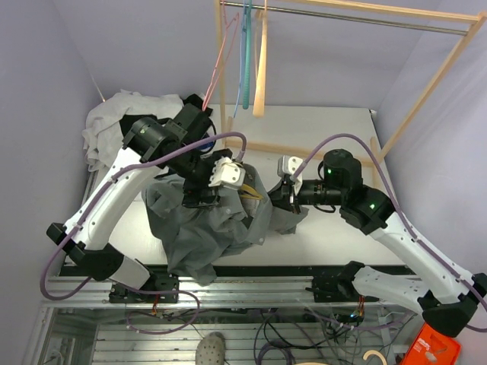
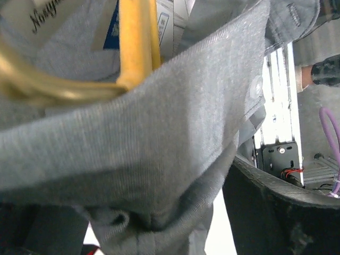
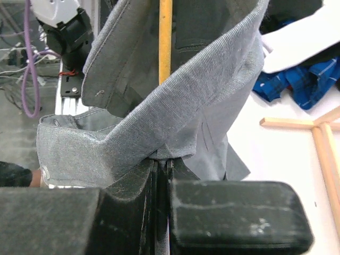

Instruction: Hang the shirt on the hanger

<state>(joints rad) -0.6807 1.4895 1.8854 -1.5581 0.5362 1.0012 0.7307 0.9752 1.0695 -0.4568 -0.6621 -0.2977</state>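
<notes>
The grey shirt [image 1: 205, 228] hangs bunched between both arms, its lower part trailing over the table's near edge. The yellow hanger [image 1: 250, 192] shows only as a short piece poking out of the fabric. In the left wrist view the hanger [image 2: 137, 42] lies inside the shirt [image 2: 159, 138] near the neck label. My left gripper [image 1: 199, 196] is wide open, with shirt between its jaws [image 2: 151, 223]. My right gripper [image 1: 283, 190] is shut on a shirt edge [image 3: 164, 162]. Beyond it, the shirt [image 3: 186, 101] drapes across the hanger bar [image 3: 165, 42].
A white garment [image 1: 114, 122] and a dark blue one [image 1: 205, 141] lie at the back left. A wooden rack [image 1: 304, 148] stands behind, with pink [image 1: 221, 53], teal [image 1: 245, 46] and cream [image 1: 261, 68] hangers on its rail. The blue garment [image 3: 297, 85] and a rack bar [image 3: 319, 127] show in the right wrist view.
</notes>
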